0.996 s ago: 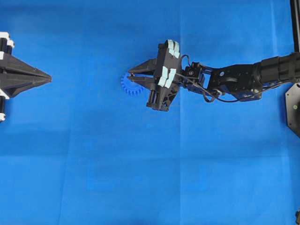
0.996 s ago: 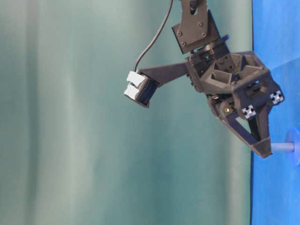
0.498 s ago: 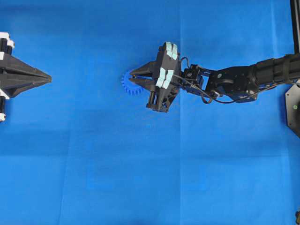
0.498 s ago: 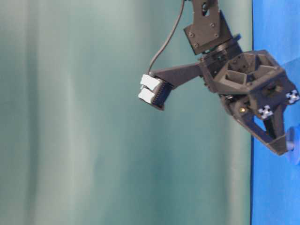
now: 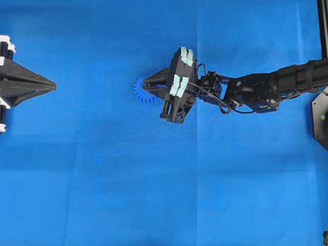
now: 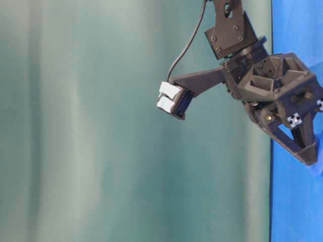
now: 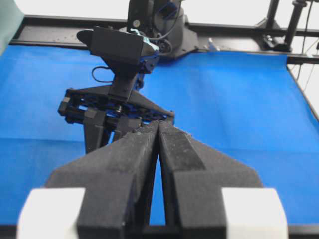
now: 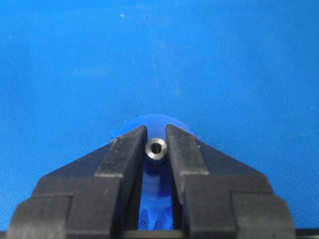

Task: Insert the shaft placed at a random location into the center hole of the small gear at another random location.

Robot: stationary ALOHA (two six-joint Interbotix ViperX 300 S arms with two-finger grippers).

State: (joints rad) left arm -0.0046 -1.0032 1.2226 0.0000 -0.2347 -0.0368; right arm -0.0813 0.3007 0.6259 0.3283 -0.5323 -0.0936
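Observation:
The small gear (image 5: 139, 93) lies flat on the blue mat, partly under my right gripper (image 5: 146, 85). In the right wrist view that gripper (image 8: 156, 144) is shut on the shaft (image 8: 156, 148), whose shiny ringed end shows between the fingertips, right over the middle of the small gear (image 8: 149, 122). The center hole is hidden under the shaft. From table level the right gripper (image 6: 313, 160) has its tips down at the gear's edge (image 6: 319, 169), and no length of shaft shows. My left gripper (image 5: 53, 85) is shut and empty at the far left, also seen as the left gripper (image 7: 158, 125) in its own view.
The blue mat (image 5: 154, 179) covers the whole work surface. The right arm (image 5: 266, 89) stretches in from the right edge. A black frame rail (image 7: 60, 22) runs along the far side in the left wrist view.
The right gripper has moved down toward the mat. The stretch of shaft that showed between its tips and the gear has shortened and disappeared. The left arm has not moved.

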